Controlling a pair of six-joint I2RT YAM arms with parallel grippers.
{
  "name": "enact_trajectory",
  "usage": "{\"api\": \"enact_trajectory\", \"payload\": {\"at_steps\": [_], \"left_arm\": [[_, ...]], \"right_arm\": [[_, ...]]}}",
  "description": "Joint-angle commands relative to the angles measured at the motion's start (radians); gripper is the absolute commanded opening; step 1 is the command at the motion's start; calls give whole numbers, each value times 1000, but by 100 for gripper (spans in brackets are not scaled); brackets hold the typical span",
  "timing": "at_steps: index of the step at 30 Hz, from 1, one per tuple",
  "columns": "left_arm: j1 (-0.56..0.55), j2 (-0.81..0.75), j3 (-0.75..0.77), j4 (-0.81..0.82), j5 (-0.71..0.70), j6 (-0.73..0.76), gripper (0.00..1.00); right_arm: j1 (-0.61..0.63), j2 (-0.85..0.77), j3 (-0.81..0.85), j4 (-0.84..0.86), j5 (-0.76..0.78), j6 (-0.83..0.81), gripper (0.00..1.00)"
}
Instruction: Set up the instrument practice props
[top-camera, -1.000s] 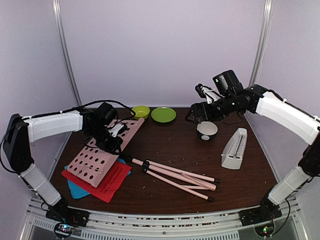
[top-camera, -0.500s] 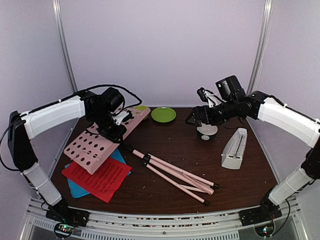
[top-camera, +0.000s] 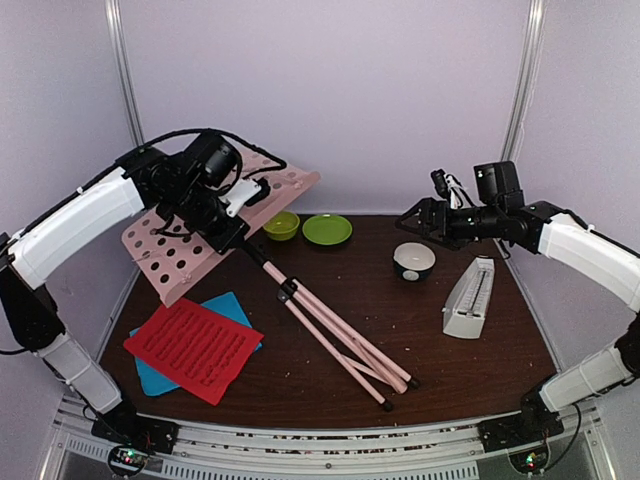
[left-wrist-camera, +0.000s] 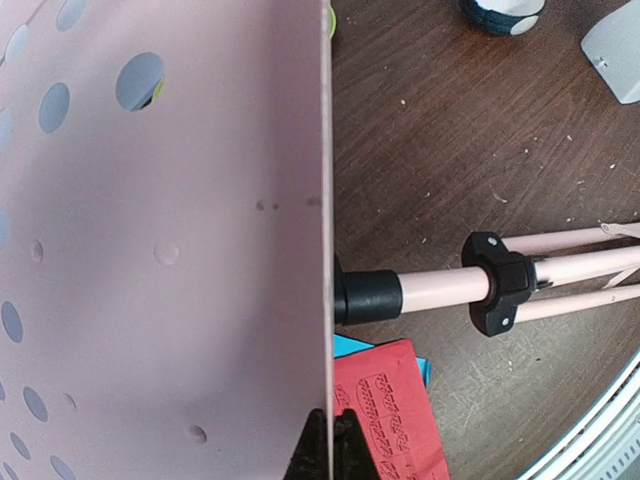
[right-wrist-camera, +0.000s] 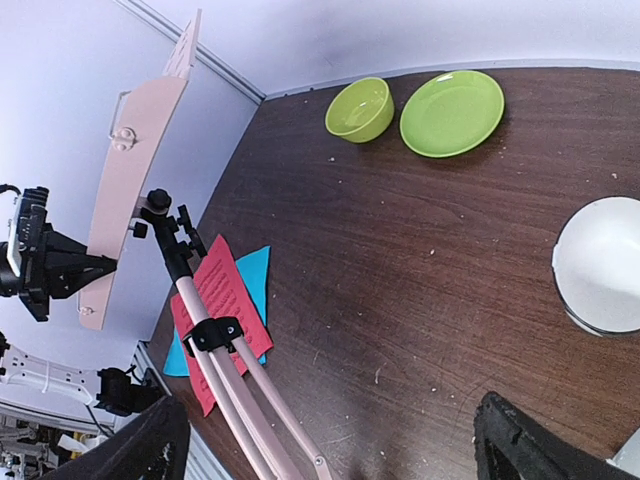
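The music stand (top-camera: 175, 258) is gripped by the left hand (top-camera: 228, 232) at the middle of the tray's long front edge (leg tips touch the tabletop (top-camera: 350, 270)). The right hand (top-camera: 408, 218) is spread open.

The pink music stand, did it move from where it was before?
Yes. The music stand has gone up: its tray lay over the red page before and now hangs above it, held by the left gripper.

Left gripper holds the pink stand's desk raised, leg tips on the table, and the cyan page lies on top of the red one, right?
No: the red page lies on the cyan page, per the top external view. The left gripper does hold the pink stand raised.
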Motion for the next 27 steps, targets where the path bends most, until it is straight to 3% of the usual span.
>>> {"api": "enact_trajectory", "payload": {"at_steps": [1, 10, 15, 21, 27], "left_arm": [[-36, -152, 112, 271, -36, 137, 0], [-172, -249, 107, 469, 17, 387, 0], [-230, -251, 149, 523, 39, 443, 0], [-277, -250, 175, 576, 104, 472, 0], [-312, -241, 188, 597, 144, 494, 0]], "right_arm": [[-1, 9, 22, 59, -76, 38, 100], [6, 6, -18, 237, -181, 144, 98], [32, 21, -56, 395, -262, 238, 98], [92, 88, -128, 704, -350, 408, 98], [124, 202, -183, 1230, -408, 719, 97]]}}
